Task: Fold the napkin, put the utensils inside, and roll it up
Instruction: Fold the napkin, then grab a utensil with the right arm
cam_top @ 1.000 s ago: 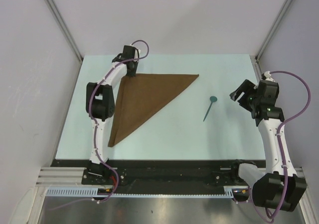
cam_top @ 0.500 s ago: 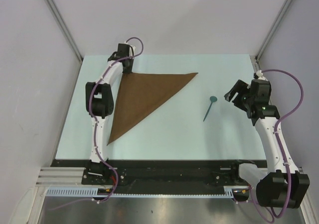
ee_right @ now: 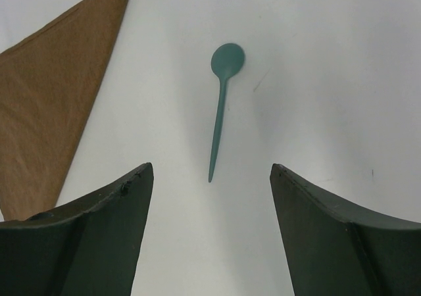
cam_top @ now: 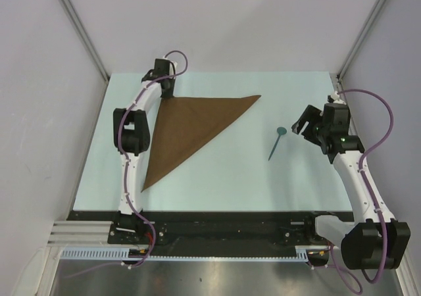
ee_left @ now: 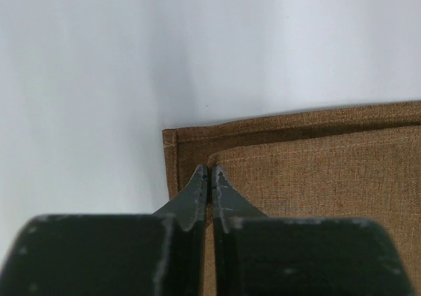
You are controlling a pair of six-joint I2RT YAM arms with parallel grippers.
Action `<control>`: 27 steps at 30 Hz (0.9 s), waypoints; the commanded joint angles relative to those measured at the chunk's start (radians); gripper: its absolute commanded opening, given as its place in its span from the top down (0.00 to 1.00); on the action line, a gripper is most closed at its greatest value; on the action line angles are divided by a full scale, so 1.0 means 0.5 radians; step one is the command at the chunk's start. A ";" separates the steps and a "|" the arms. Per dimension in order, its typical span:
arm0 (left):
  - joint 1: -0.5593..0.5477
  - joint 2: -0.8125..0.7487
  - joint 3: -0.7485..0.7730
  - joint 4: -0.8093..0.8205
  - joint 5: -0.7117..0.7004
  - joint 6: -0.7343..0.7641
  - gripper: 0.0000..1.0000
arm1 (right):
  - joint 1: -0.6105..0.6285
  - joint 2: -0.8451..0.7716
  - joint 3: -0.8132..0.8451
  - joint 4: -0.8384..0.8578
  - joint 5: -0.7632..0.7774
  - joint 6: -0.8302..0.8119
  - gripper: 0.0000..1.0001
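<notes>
Fold looks done: napkin (cam_top: 191, 128) is a triangle on the left half of the bench (cam_top: 230, 184), one corner nr far-left. L hand (ee_left: 210, 172) pinched together on that corner's top layer. R hand (ee_right: 210, 170) apart, above teal spoon (cam_top: 277, 143) nr right edge. Still to do: load spoon, roll. Bench pale, matte; walls plain grey.

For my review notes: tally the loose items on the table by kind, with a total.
brown napkin: 1
teal spoon: 1
Total: 2
</notes>
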 commanded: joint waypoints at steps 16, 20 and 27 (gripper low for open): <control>0.008 -0.503 0.144 0.119 0.168 -0.161 0.21 | 0.181 0.342 0.050 0.154 0.166 0.066 0.26; -0.004 -0.723 0.025 0.060 0.202 -0.259 0.21 | 0.208 0.551 0.056 0.265 0.145 0.060 0.31; -0.062 -1.199 -0.454 0.125 0.386 -0.502 0.22 | 0.236 1.008 0.219 0.467 0.087 0.057 0.47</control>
